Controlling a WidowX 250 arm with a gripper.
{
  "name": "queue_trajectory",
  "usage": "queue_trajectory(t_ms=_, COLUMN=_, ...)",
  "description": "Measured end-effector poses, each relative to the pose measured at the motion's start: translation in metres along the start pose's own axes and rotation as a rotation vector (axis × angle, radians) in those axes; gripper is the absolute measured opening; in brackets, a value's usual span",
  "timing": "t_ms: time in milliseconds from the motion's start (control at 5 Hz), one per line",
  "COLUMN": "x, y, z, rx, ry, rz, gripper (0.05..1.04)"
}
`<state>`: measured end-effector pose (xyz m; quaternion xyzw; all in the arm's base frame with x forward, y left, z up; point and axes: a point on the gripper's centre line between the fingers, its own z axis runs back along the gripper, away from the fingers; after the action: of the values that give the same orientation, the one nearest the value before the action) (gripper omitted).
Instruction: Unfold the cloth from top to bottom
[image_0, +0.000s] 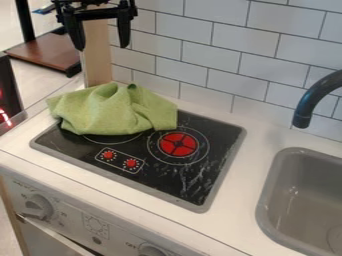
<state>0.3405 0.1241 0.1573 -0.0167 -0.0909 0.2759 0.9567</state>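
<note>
Oven knob (152, 250), green cloth (110, 111), open hand (102, 46) above

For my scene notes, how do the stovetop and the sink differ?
The stovetop is flat and black with red parts, while the sink is a gray, sunken basin. The green cloth lies over part of the stovetop but not over the sink. Both are set in the white countertop.

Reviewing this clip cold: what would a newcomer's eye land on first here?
Probably the rumpled green cloth, heaped over the back left of the black stovetop. Next, the bright red burner disc just right of it, and the black hand hanging open above the cloth at the top left.
</note>
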Motion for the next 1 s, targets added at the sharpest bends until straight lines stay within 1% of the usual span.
queue_trajectory(t_ms=200, x=-0.003, y=0.000, z=-0.011, rx=0.008, ry=0.033, rz=-0.002, gripper=0.999)
queue_trajectory(t_ms=400, x=0.009, y=0.000, z=-0.012, rx=0.006, ry=-0.009, rz=0.000, gripper=0.999)
queue_trajectory(t_ms=600, x=0.027, y=-0.003, z=-0.023, rx=0.009, ry=0.009, rz=0.023, gripper=0.999)
queue_trajectory(t_ms=800, x=0.052, y=-0.008, z=-0.035, rx=0.004, ry=0.001, rz=0.074, gripper=0.999)
queue_trajectory(t_ms=1000, x=0.067, y=-0.005, z=-0.049, rx=0.030, ry=-0.028, rz=0.110, gripper=0.999)
